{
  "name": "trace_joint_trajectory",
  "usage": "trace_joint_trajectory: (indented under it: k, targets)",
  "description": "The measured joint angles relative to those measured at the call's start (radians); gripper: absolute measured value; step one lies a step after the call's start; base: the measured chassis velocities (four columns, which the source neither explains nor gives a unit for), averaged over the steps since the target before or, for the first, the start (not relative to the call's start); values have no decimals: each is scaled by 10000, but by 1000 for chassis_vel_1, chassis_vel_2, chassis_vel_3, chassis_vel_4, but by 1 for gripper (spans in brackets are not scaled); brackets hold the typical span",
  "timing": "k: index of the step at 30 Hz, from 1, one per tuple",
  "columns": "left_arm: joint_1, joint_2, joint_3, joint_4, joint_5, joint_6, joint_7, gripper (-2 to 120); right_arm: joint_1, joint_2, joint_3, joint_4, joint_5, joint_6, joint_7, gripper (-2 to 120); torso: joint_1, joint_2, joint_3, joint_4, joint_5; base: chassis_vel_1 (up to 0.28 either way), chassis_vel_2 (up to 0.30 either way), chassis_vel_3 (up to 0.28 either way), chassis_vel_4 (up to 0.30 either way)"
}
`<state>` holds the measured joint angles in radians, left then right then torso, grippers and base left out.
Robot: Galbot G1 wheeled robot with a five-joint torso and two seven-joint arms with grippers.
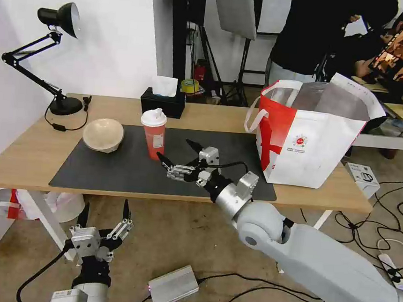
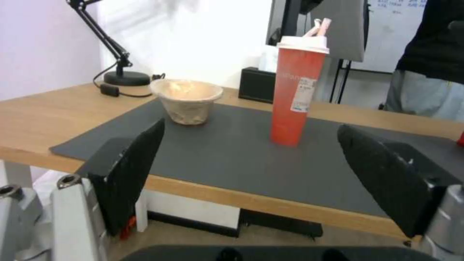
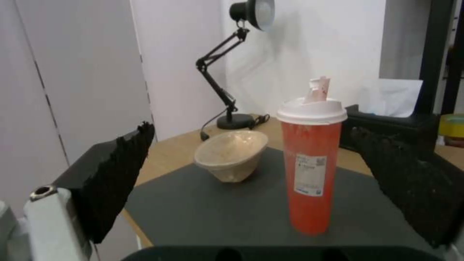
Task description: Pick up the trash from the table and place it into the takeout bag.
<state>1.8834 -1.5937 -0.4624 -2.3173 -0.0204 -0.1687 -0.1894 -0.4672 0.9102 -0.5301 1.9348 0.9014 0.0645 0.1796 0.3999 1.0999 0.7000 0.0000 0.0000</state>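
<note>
Red tall paper cup (image 1: 153,133) with white lid, upright on dark mat of light-wood counter (image 1: 32,150), just beside right claw (image 1: 177,153), spread wide. Top-heavy: off-centre closing risks tipping, spilling. Left claw (image 1: 104,215) idle, apart, in front of counter edge.

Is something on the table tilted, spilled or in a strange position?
No. The beige bowl sits upright on the mat's corner, its opening facing up. The red cup stands upright. No spill shows.
</note>
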Motion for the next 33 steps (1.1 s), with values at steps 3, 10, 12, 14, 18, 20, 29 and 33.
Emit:
trace_joint_trajectory:
  k: [3, 10, 12, 14, 18, 20, 29, 33]
  targets:
    - [5, 0, -10, -7, 2, 2, -2, 95, 118, 184, -72, -191, -105, -72, 76, 100, 0, 0, 0, 0, -1, 0, 0, 0, 0]
    - [-13, -1, 18, -6, 6, 9, -4, 95, 240, 377, -139, -475, -166, -200, 199, 100, 0, 1, 0, 0, -1, 0, 0, 0, 0]
    - [-13, -1, 20, 0, 7, 11, -5, 95, 262, 436, -147, -580, -243, -253, 255, 100, 1, 1, 0, 0, -1, 0, 0, 0, 0]
    - [-12, -1, 21, 5, 9, 11, -6, 95, 281, 516, -151, -703, -305, -320, 326, 100, 0, 1, 0, 0, -1, 0, 0, 0, 0]
    - [-11, -1, 30, 5, 14, 11, -7, 95, 283, 633, -151, -918, -361, -344, 358, 100, 1, 2, 0, 0, -1, 0, 0, 0, 0]
    - [-11, -1, 35, 5, 16, 11, -8, 95, 283, 679, -152, -1004, -367, -344, 358, 100, 1, 1, 0, 0, 0, 0, 0, 0, 0]
    - [6, -1, 57, 16, 32, 11, -27, 95, 328, 907, -154, -1315, -453, -405, 403, 100, 1, 1, 0, 0, -1, 0, 0, 0, 0]
    - [22, -1, 64, 16, 41, 11, -28, 95, 327, 1080, -172, -1399, -682, -610, 514, 100, 1, 1, 0, 0, -1, 0, 0, 0, 0]
